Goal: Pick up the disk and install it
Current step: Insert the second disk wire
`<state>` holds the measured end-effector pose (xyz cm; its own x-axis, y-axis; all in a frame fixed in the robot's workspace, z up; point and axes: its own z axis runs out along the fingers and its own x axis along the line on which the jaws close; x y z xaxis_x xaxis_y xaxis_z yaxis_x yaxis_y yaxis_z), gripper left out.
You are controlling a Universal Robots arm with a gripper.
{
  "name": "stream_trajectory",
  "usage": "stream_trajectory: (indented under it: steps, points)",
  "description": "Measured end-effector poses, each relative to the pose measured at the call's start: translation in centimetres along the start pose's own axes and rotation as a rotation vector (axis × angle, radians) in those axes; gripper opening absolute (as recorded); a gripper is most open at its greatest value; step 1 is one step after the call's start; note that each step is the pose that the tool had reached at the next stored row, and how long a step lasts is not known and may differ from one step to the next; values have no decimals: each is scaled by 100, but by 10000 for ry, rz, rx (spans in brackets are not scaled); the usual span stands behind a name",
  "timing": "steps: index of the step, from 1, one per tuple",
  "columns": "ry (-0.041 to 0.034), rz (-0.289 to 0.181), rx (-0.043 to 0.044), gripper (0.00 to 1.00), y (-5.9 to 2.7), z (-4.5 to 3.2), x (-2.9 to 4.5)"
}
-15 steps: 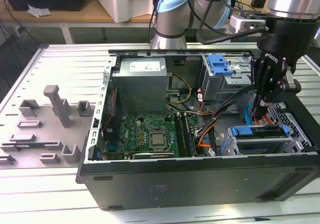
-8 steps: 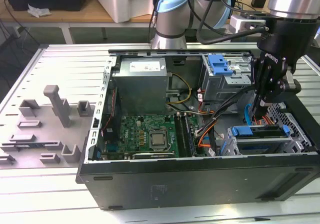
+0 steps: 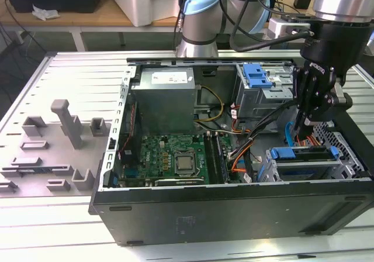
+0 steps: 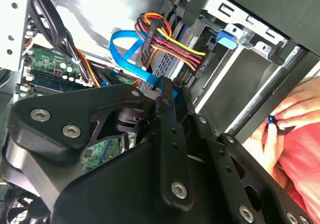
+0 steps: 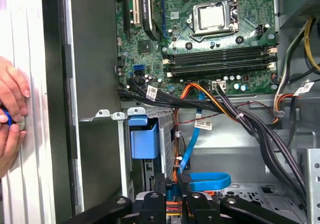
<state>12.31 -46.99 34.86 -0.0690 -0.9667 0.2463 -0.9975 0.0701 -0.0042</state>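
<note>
Gripper fingers nearly closed among cables; grip unclear; disk seemingly seated, half hidden.

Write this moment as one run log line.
pincer: inside case, above drive bay | disk: not judged | hands: beside case

case on table | motherboard inside | claw above drive cage (exterior view's right)

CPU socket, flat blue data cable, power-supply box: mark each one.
CPU socket (image 5: 211, 17), first wrist view, on its metal lid.
Flat blue data cable (image 4: 125, 46), second wrist view, on its loop.
Power-supply box (image 3: 162, 98), exterior view, on its grey top.
</note>
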Motion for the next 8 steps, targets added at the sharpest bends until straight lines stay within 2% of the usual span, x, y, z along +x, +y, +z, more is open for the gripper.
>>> stream_trajectory:
  steps: [3, 4, 5, 6, 8]
  points:
    - [6, 0, 1, 24, 0, 0, 0]
    - [6, 1, 1, 25, 0, 0, 0]
    - [6, 1, 1, 31, 0, 0, 0]
    - [4, 1, 1, 31, 0, 3, 3]
    - [2, 1, 0, 31, -2, 11, 35]
